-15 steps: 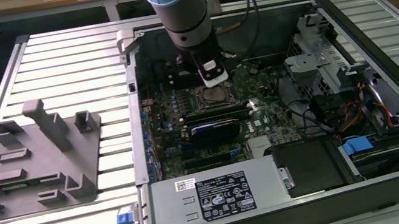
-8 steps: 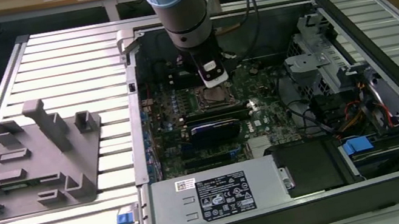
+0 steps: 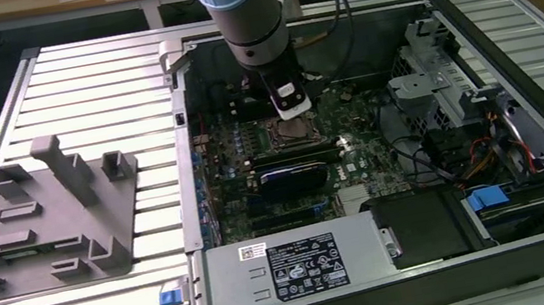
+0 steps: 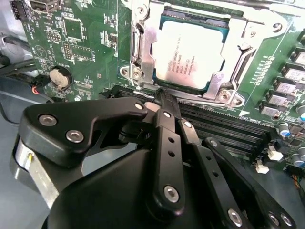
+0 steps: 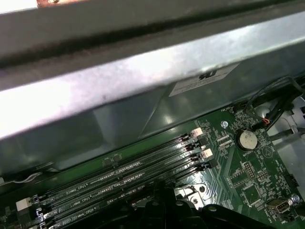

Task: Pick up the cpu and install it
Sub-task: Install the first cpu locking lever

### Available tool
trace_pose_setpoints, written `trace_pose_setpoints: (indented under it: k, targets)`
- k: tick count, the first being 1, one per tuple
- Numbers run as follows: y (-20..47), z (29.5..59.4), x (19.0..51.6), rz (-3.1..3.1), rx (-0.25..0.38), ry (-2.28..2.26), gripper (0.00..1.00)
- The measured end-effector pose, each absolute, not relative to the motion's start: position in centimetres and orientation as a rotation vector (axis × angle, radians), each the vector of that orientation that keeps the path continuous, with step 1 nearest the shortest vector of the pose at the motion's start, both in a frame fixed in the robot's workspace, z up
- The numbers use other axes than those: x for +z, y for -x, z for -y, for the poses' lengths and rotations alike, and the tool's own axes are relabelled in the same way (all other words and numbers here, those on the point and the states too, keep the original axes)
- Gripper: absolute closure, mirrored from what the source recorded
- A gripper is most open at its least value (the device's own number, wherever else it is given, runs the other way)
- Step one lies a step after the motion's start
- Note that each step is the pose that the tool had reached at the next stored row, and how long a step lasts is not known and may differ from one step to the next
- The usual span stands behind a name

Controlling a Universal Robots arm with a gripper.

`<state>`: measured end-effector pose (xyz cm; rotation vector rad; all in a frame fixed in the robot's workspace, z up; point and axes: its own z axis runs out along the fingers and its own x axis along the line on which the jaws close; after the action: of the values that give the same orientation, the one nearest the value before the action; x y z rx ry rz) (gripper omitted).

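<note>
Slatted metal table (image 3: 68, 79) carries an open computer case (image 3: 524, 58) lying on its side, motherboard (image 3: 241, 166) facing up. On the exterior view's left, well apart from the case, sits the grey plastic fixture tray (image 3: 50, 225). Arm (image 3: 240, 7) comes straight down into the case, over the socket area. Power supply (image 3: 292, 266) at the near edge of the case, black drive bay (image 3: 425, 226) just beside it. In the second wrist view the cpu (image 4: 188, 55) lies flat inside the socket frame (image 4: 143, 52), silver top up, metal frame around it on all sides. Claw (image 4: 159, 98) is just beside the cpu's edge, over the memory slots (image 4: 224, 126); its fingers look drawn together to a narrow tip with nothing between them. Coin cell battery (image 4: 59, 76) sits on the board near the socket, also seen in the first wrist view (image 5: 248, 139).
</note>
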<state>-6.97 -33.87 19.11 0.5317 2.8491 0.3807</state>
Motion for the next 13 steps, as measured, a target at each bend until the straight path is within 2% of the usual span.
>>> trace_pose_setpoints:
  k: [13]
  targets:
    - [6.98,33.87,19.44,-2.848,0.376,-0.531,0.89]
